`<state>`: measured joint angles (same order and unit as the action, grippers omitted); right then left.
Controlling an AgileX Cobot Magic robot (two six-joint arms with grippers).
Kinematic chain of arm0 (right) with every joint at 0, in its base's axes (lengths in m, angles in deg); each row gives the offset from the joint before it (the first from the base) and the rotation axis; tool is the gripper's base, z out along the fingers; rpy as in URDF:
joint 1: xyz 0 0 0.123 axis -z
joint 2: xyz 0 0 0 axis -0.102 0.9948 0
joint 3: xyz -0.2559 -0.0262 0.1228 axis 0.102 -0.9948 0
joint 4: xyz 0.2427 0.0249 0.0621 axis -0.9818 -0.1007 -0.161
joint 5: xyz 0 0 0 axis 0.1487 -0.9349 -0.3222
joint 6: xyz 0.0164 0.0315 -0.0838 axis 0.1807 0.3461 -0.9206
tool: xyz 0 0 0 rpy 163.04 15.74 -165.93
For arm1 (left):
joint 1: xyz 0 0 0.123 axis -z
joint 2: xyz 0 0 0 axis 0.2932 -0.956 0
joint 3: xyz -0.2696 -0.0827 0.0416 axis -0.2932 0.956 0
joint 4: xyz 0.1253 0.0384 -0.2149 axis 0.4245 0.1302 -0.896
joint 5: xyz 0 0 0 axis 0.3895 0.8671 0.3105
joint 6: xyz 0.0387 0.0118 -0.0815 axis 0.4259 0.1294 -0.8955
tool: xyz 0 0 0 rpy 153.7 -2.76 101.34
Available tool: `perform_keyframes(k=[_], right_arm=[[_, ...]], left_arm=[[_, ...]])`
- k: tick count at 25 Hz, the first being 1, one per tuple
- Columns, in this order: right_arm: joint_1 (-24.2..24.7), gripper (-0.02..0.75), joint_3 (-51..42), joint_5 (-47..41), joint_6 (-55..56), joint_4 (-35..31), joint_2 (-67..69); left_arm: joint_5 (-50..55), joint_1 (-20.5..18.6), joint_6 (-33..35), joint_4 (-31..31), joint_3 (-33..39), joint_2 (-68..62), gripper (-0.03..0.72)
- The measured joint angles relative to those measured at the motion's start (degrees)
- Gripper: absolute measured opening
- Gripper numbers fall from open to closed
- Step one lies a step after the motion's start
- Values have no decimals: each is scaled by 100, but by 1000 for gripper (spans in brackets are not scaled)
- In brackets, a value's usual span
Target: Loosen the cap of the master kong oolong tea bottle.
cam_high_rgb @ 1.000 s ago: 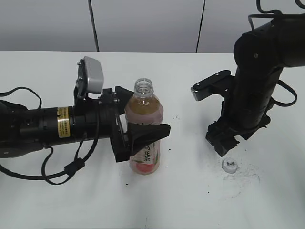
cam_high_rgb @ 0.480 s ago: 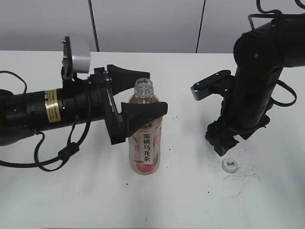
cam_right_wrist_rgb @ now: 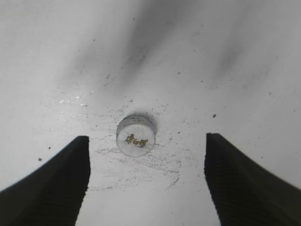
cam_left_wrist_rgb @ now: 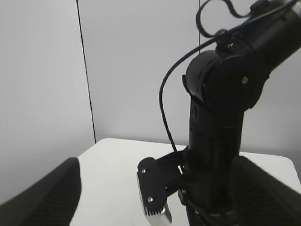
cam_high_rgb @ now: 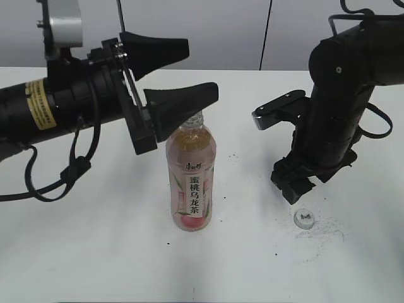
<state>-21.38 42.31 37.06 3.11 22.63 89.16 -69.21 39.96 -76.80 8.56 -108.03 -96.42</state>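
The master kong oolong tea bottle point(cam_high_rgb: 191, 183) stands upright on the white table point(cam_high_rgb: 95, 252), with pale amber tea and a pink peach label. Its mouth has no cap on it and is partly hidden behind my left gripper's lower finger. My left gripper point(cam_high_rgb: 202, 68) is open and empty, level with the bottle's top and higher; its blurred dark fingers point(cam_left_wrist_rgb: 44, 197) frame the left wrist view, where the bottle is out of view. The small white cap point(cam_high_rgb: 304, 218) lies on the table, logo up. My right gripper point(cam_high_rgb: 295, 188) hangs just above it, open and empty point(cam_right_wrist_rgb: 146, 157); the cap point(cam_right_wrist_rgb: 136, 134) lies ahead between the fingers.
The right arm's black body point(cam_left_wrist_rgb: 221, 94) with its wrist camera fills the left wrist view. Dark scuff marks and specks point(cam_high_rgb: 319, 237) cover the table around the cap. A grey panelled wall point(cam_high_rgb: 221, 31) stands behind the table.
My left gripper, which had its fingers around the bottle's middle, has risen to the level of the bottle's top. The bottle stays standing. The right arm and the cap have not moved.
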Motion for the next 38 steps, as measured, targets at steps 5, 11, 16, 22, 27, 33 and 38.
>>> perform_keyframes(k=[5, 11, 16, 22, 27, 33, 38], right_arm=[[0, 567, 17, -152, 6, 18, -1], [0, 567, 17, -294, 6, 45, -1], [0, 567, 17, -294, 6, 45, -7], [0, 566, 17, -294, 6, 45, -348], [0, 559, 17, -510, 18, -46, -913], [0, 556, -147, -1169, 30, -60, -1909], [0, 556, -653, -1548, 135, -66, -3110]], left_arm=[[598, 0, 0, 0, 0, 570, 574], [2337, 0, -4, -48, 5, 1355, 574], [4406, 0, -44, -496, 5, 1962, 574], [6613, 59, -56, -2165, 5, 2926, 574], [8015, 431, -62, -2807, 9, 3948, 574], [10205, 1046, 279, -3858, 9, 5518, 568], [12148, 1188, 1052, -4593, 9, 6569, 564]])
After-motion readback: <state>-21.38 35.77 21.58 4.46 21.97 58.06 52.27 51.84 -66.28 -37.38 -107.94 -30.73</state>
